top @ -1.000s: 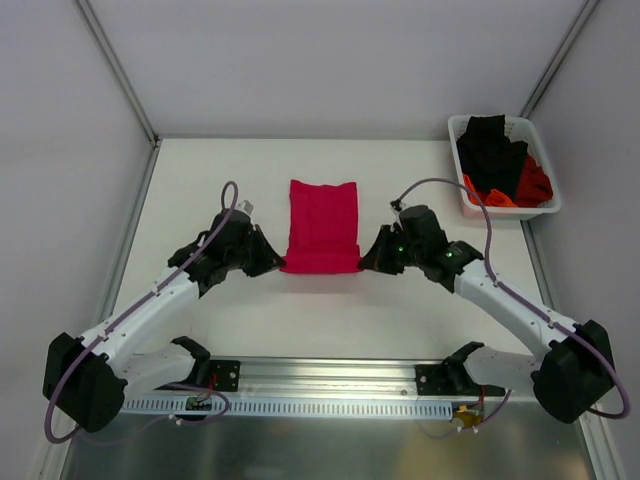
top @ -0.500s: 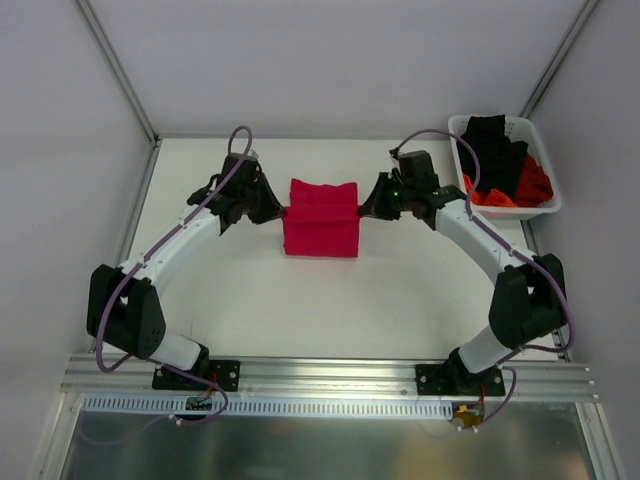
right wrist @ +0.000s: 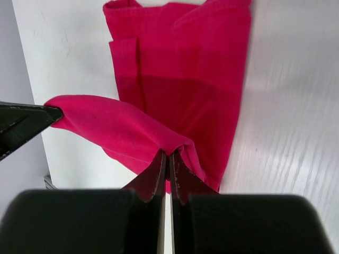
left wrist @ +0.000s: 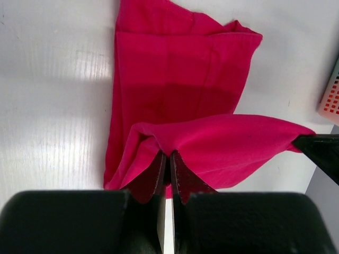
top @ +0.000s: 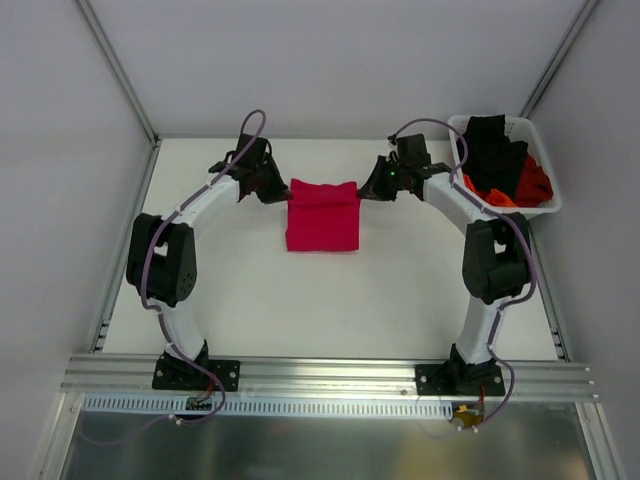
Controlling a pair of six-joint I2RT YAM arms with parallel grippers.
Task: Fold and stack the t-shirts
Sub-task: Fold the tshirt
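- While the left hand (top: 283, 190) and the right hand (top: 368, 190) each take a corner of the pink shirt (top: 322, 222), both are clamped tight on cloth, a tuck of it caught between the closed fingers in either wrist view.
- That shirt lies on the desk (top: 250, 300), midway from side to side and toward the far edge, between the two hands.
- Its upper layer is doubled over the lower one, and the held edge hangs a little above the layer beneath, drawn taut from hand to hand.
- Gripping both corners at once seems meant to keep that edge straight, so the fold can land flat and square.
- From above the bundle is close to square. The taut edge runs left to right across the desk, and the fold line at the near side lies parallel to it.
- A black shirt (top: 490, 150) and an orange-red shirt (top: 535, 185) sit heaped in the basket (top: 453, 130) at the far right corner, well apart from the pink one, so I judge stacking not yet begun.
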